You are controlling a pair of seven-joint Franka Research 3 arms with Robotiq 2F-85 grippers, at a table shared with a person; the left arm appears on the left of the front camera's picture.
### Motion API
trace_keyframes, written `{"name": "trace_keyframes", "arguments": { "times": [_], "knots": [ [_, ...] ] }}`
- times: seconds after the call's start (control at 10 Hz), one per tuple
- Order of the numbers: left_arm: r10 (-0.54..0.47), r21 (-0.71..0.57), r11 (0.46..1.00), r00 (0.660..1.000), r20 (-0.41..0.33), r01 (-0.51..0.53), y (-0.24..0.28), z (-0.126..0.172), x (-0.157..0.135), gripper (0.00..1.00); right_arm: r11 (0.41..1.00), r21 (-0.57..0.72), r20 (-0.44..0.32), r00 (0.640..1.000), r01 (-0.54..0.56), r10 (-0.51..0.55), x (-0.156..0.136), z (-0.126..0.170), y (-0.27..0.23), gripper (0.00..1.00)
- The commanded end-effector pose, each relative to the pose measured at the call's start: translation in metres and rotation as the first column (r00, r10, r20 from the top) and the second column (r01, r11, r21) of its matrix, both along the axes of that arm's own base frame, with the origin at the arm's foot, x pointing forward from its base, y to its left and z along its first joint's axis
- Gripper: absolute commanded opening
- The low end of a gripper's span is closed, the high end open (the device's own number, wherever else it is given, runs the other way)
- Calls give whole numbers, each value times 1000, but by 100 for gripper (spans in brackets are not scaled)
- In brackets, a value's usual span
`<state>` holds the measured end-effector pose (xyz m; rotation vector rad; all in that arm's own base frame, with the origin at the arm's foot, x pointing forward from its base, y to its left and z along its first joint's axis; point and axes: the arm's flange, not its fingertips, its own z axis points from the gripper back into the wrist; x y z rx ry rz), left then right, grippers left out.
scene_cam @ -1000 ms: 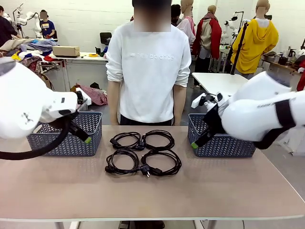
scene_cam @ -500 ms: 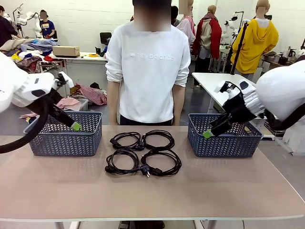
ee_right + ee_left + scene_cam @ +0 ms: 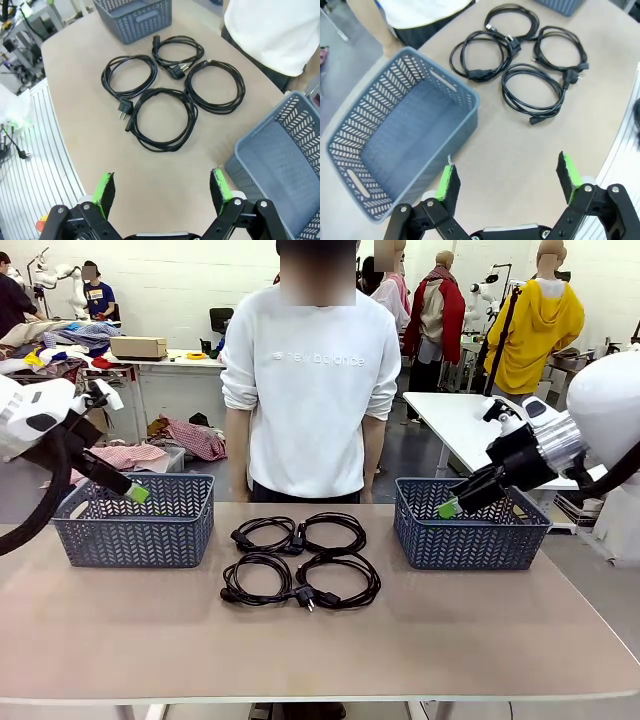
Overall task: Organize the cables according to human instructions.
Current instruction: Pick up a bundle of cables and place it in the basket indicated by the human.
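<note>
Left gripper (image 3: 133, 492) wide open, empty, hanging above the left basket (image 3: 105, 545). Four coiled cables (image 3: 300, 560) lie on the table (image 3: 450, 640), below and between both grippers. Right gripper (image 3: 450, 508) wide open, empty, above the right basket (image 3: 500, 548).

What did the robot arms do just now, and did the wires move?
Both white robot arms pulled up and outward: the left arm to its left, the right arm to its right. Jaws open and empty; nothing grabbed. The four coiled black cables, two blue-grey plastic baskets and the person stayed put.
</note>
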<state>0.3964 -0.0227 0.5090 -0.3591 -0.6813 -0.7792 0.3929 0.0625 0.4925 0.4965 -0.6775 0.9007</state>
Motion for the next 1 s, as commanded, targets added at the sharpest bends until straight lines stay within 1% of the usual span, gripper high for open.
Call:
{"name": "trace_keyframes", "arguments": {
  "times": [0.0,0.1,0.9],
  "knots": [
    [-5,-17,1000,1000,-16,5,11,1,11,100,1000,-15,27,1000,-11,11,4,0,5,100],
    [0,0,1000,1000,0,0,0,0,0,100,1000,0,0,1000,0,0,0,0,0,100],
    [0,0,1000,1000,0,0,0,0,0,100,1000,0,0,1000,0,0,0,0,0,100]
  ]
}}
